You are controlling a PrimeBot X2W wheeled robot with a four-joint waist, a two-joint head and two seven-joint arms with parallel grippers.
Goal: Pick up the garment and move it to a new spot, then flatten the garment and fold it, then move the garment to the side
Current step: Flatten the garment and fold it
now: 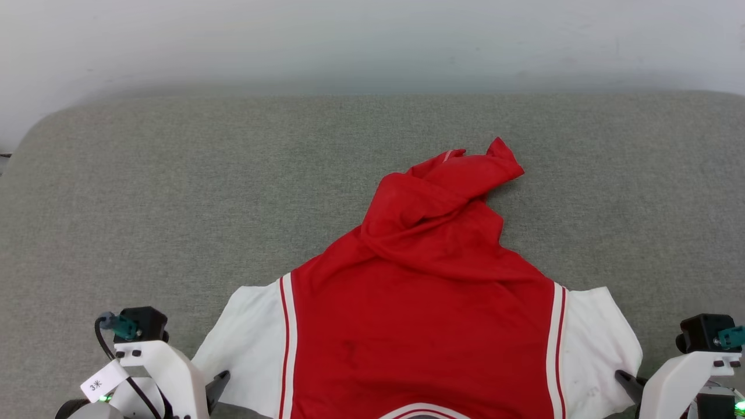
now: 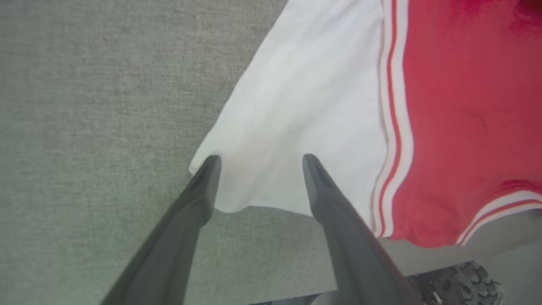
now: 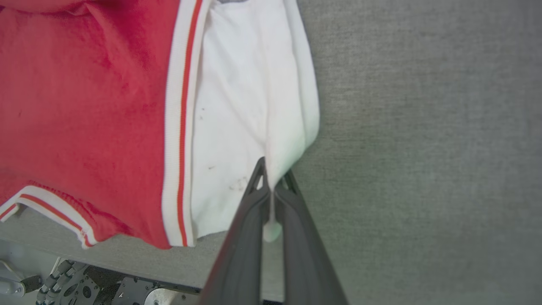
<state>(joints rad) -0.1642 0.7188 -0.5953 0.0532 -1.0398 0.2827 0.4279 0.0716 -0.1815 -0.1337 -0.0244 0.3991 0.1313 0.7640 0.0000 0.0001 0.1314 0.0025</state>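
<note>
Grey-green woven cloth covers the padded bench before you, its far edge meeting a pale wall; the garment lies at the near middle of the bench, red body spread broad towards you, its collar end at the near edge; the far part of the red cloth is bunched and folded back on itself into a crumpled peak pointing away and slightly right; the left sleeve and right sleeve, both white, fan out flat on either side, each joined to the body by red-and-white stripe trim; your left gripper sits at the left sleeve's outer hem, fingers spread wide with both tips over the white cloth, gripping nothing; your right gripper is at the right sleeve's outer edge, fingers pressed together and pinching a thin fold of the white fabric between them; a small white tag hangs from the cable on your left arm.
</note>
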